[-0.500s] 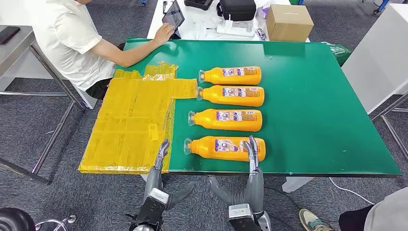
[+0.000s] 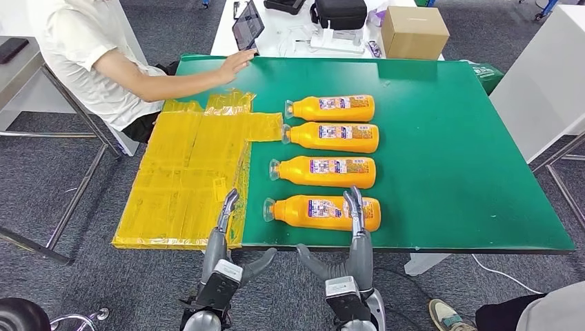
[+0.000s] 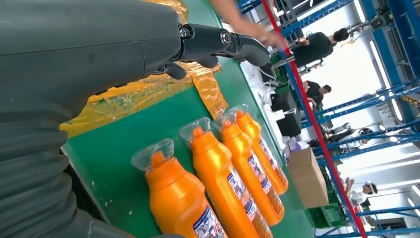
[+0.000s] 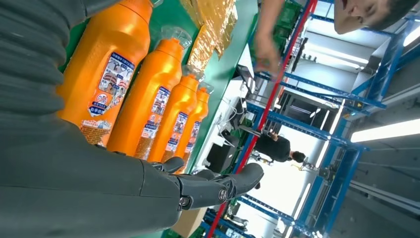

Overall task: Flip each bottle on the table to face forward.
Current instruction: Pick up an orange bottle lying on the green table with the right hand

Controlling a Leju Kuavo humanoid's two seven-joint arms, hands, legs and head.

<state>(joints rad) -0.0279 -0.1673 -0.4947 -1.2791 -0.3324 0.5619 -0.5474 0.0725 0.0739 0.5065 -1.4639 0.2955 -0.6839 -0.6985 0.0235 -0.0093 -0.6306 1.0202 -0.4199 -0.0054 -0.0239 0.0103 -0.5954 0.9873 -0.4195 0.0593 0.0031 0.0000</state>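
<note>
A green table [image 2: 448, 152] carries four orange bottles [image 2: 330, 160], all lying on their sides in a column running away from the hands, caps toward the left hand [image 2: 227, 207], labels up. The nearest bottle [image 2: 314, 211] lies between the two hands, its base end under the right hand [image 2: 355, 207]. Crinkled yellow sheeting [image 2: 186, 172], perhaps taped film, covers the table's left part beyond the left hand. Far past the bottles, a person's hand [image 2: 234, 63] moves above the table's back edge.

head looks down – wrists close, share bottles [image 2: 324, 212]
</note>
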